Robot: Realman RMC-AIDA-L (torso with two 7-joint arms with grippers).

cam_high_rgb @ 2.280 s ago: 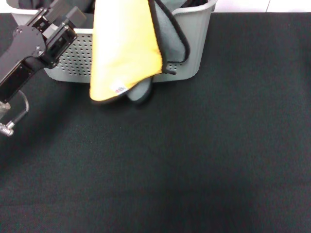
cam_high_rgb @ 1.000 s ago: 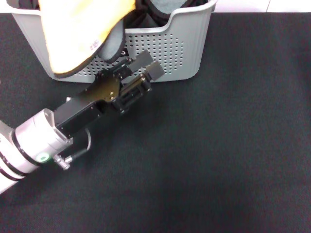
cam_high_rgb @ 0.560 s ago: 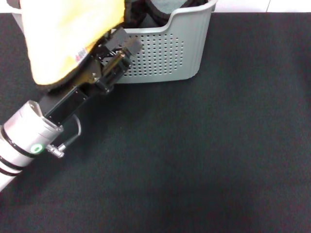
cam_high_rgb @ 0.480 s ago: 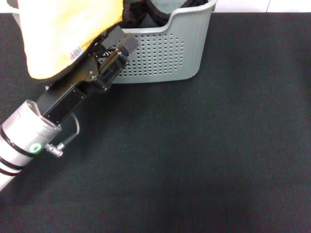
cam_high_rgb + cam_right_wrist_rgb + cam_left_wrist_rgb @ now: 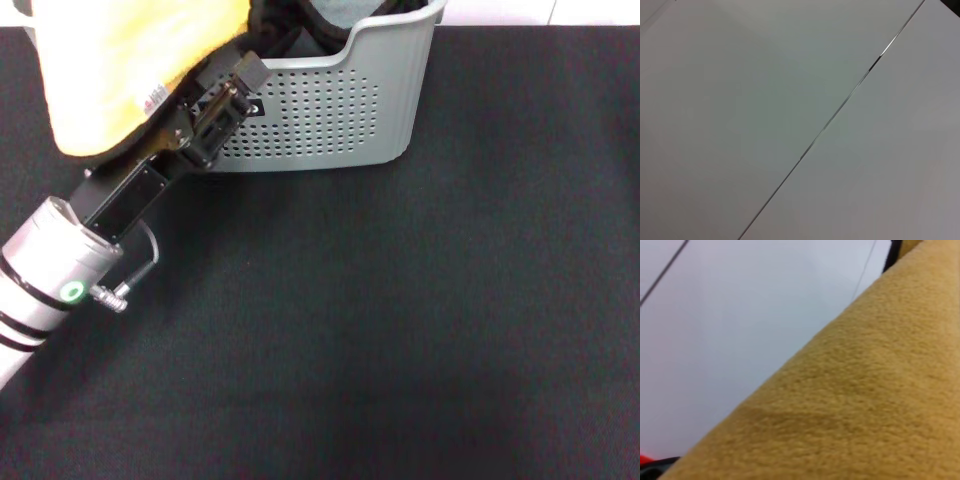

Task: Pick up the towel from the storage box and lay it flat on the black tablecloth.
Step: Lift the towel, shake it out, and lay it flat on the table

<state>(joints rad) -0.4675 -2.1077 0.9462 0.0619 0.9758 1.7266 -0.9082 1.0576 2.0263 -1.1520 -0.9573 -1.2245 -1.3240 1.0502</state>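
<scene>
head view | my left gripper (image 5: 232,88) nudged further upper left under towel (image 5: 120,70) | grip state unreadable | towel hanging outside storage box (image 5: 380,90), unspread

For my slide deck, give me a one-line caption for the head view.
Left gripper reaches under the hanging yellow towel beside the box on the tablecloth.

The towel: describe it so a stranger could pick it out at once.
On the black tablecloth stands the storage box, at the far edge. The towel hangs at its left end, above the left gripper. It is the only yellow, fluffy thing, beside dark cloths in the box.
</scene>
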